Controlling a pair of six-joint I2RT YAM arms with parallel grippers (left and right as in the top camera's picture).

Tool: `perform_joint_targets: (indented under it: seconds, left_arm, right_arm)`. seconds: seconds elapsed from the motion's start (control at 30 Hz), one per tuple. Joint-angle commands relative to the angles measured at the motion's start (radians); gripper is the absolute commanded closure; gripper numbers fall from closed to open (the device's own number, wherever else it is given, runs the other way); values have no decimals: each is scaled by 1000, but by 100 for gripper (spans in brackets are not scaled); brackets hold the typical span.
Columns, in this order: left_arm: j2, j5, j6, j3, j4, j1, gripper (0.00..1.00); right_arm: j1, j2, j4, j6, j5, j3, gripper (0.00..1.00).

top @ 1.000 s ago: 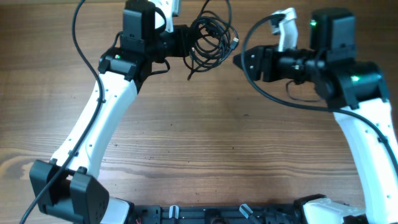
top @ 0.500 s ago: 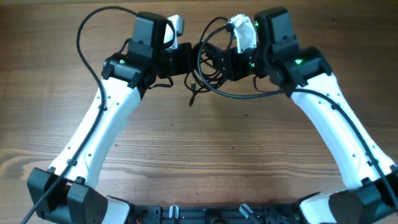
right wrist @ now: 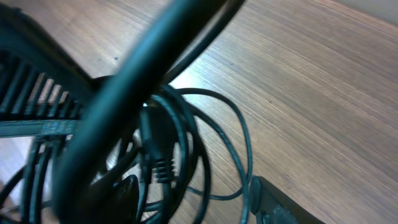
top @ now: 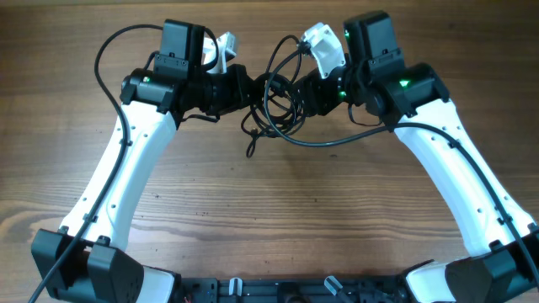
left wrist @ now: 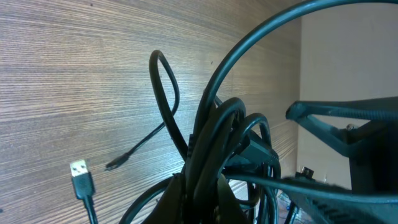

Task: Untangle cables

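Item: the cables (top: 274,97). Thin black cords, round in section, smooth and slightly glossy, bunched into overlapping loops. The bunch sat at the far middle of the table (top: 278,210), between the two gripper heads. One loose tail (top: 250,147) hung from the bunch toward the near side.

Left gripper (top: 242,87): black, clamped on the left edge of the bunch. In the left wrist view, the cords (left wrist: 211,143) rose from the bottom of the frame as a tight sheaf and then fanned into narrow hairpin loops. A USB plug (left wrist: 79,171) with a pale metallic rectangular tip hung at lower left, above the wood.

Right gripper (top: 301,91): black, pushed into the right side of the bunch. In the right wrist view, strands (right wrist: 180,143) and a ribbed moulded plug (right wrist: 163,165) lay between its fingers (right wrist: 273,202). Whether they pinched the cords could not be told.

Arm wire (top: 324,141): thicker black cord, curving over the bunch from the right arm.

Table: brown wood, fine straight grain, matte.
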Motion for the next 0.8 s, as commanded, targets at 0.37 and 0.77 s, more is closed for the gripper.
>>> perform_joint_targets:
  seconds: [0.37,0.77]
  left_arm:
    - [-26,-6,-6,14,3,2,96]
    - [-6,-584,-262,14,-50,2,96]
  right_arm:
    - [79,75,-33,92,184,-1,89]
    - [64,-140,-285,272,71,-1,96]
